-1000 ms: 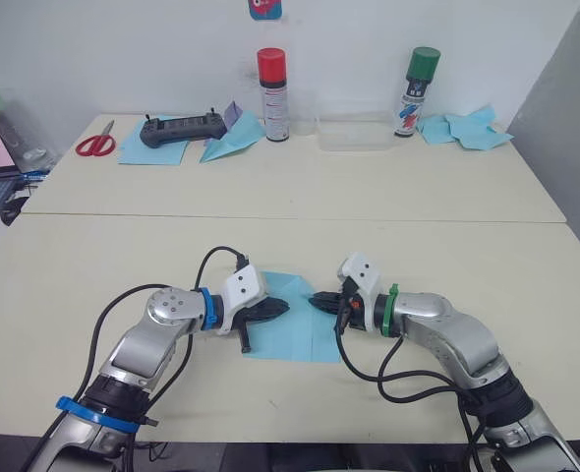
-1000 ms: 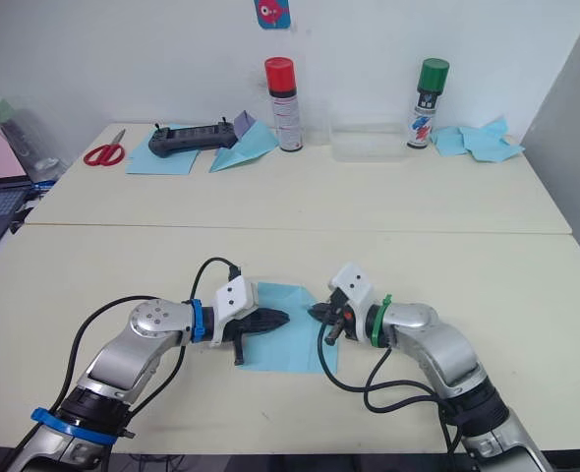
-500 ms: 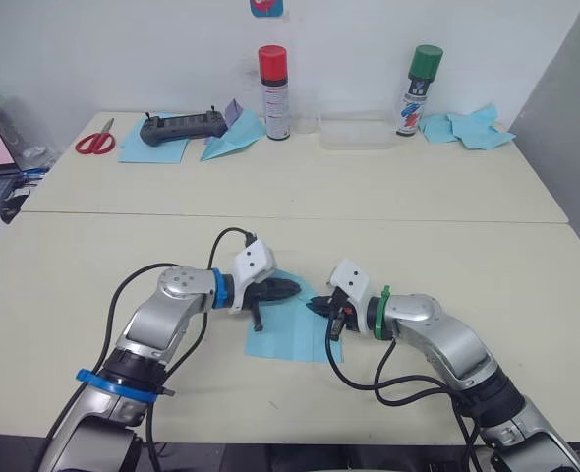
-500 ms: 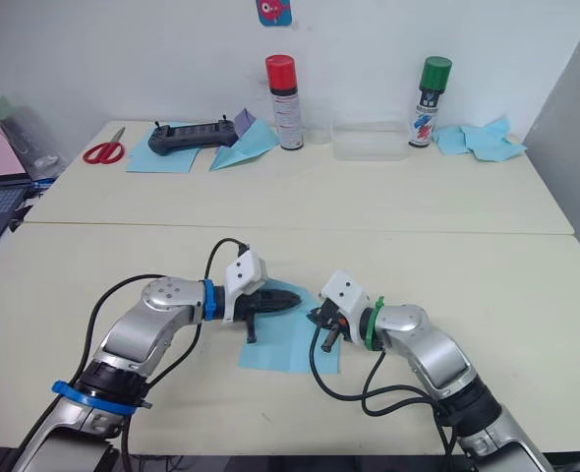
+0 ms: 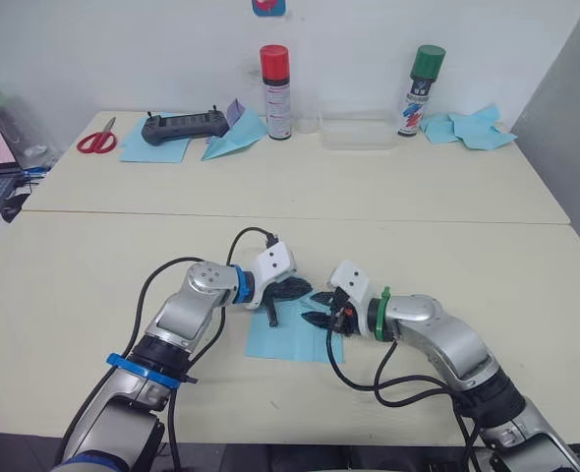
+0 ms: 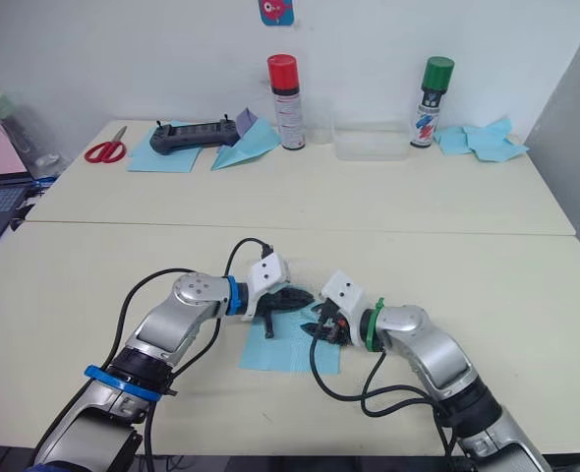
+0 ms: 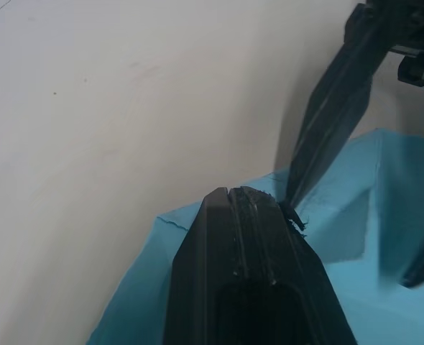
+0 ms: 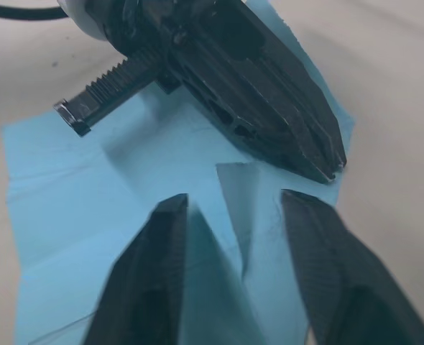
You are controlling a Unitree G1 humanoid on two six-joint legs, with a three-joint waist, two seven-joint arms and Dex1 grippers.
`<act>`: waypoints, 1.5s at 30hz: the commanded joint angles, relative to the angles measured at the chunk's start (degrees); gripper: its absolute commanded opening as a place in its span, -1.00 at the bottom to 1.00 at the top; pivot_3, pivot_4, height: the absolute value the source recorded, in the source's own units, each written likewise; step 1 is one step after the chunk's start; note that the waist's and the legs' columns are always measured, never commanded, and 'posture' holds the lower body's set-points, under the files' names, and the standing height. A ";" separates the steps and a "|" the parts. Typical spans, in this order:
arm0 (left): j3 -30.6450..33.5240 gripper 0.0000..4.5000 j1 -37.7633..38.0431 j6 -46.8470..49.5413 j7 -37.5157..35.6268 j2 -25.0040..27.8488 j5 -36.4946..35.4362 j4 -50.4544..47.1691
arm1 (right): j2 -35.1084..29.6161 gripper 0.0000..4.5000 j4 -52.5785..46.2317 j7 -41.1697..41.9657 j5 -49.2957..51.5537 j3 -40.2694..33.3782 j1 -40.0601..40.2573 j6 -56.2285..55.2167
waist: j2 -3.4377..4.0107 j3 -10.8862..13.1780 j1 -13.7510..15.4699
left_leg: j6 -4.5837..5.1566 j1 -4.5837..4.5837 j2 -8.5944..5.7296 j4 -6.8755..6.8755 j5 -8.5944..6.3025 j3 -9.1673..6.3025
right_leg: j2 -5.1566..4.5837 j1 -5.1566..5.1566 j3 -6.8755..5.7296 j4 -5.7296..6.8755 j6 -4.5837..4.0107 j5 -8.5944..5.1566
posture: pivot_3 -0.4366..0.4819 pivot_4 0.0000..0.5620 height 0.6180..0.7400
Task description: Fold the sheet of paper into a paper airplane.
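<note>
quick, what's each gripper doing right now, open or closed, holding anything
Left gripper: closed, its tip over the far edge of the sheet of paper; holding nothing that can be seen.
Right gripper: open, fingers either side of a raised paper flap.

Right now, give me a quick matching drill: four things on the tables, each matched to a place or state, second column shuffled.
Things:
1. left gripper
2. right gripper
3. scissors
4. green-capped spray can

Place or state:
A. far table, left end
B. fingers open over the blue sheet of paper
C. far table, next to the crumpled blue paper
D. fingers shut, tip at the sheet's far edge

Pairs: 1-D, 2-B, 3-A, 4-C
</note>
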 commanded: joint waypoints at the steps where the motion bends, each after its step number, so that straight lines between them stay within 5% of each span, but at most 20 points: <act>1: -2.10 -1.00 0.62 -0.89 -1.17 -0.13 1.94 1.06 | 0.23 0.02 -3.50 1.73 6.30 -3.80 0.92 6.95 | 0.00 0.00 0.01 | 0.00 0.00 0.00 0.00 0.00 0.00 | 0.00 0.00 0.00 -0.01 0.00 0.00 | -0.05 -0.47 1.00; 11: -2.39 -1.00 0.67 -2.87 -2.08 -0.66 3.14 1.69 | -2.62 0.02 -7.11 4.73 12.51 -7.37 0.68 10.56 | 0.00 0.00 0.01 | 0.01 -0.01 0.00 -0.01 0.00 -0.01 | 0.00 0.00 -0.01 -0.02 0.00 0.00 | -0.05 -0.47 1.00; 14: -2.81 -1.00 0.90 -3.76 -2.13 -0.53 3.82 1.77 | -2.44 -0.24 -7.64 4.35 14.98 -10.46 0.33 11.43 | 0.00 0.00 0.01 | 0.01 -0.02 -0.01 -0.01 0.00 -0.01 | 0.00 0.01 -0.01 -0.04 0.01 0.00 | -0.05 -0.47 1.00; 19: -2.71 -1.00 0.89 -4.43 -2.37 -0.76 4.09 2.18 | -1.24 -0.99 -5.25 0.83 14.03 -12.93 -0.80 9.85 | 0.00 0.00 0.01 | 0.01 -0.02 0.00 -0.01 -0.01 -0.02 | 0.00 0.01 -0.02 -0.04 0.01 0.00 | -0.05 -0.47 1.00; 32: -2.81 -1.00 0.33 -6.27 -3.40 -0.90 4.98 3.21 | -2.63 -0.99 -0.32 -2.08 2.33 -4.44 1.33 1.82 | 0.00 -0.01 0.13 | 0.02 -0.04 -0.01 -0.01 -0.01 -0.01 | 0.00 0.02 -0.02 -0.08 0.01 0.00 | -0.05 -0.47 1.00; 45: -2.86 -1.00 -0.03 -6.60 -3.15 -1.46 5.31 4.08 | -1.45 -0.99 -2.75 -2.05 4.70 -7.99 3.13 -1.34 | 0.01 -0.04 0.16 | 0.02 -0.03 -0.01 0.01 -0.01 -0.03 | 0.00 0.04 -0.03 -0.07 0.01 0.00 | -0.05 -0.47 1.00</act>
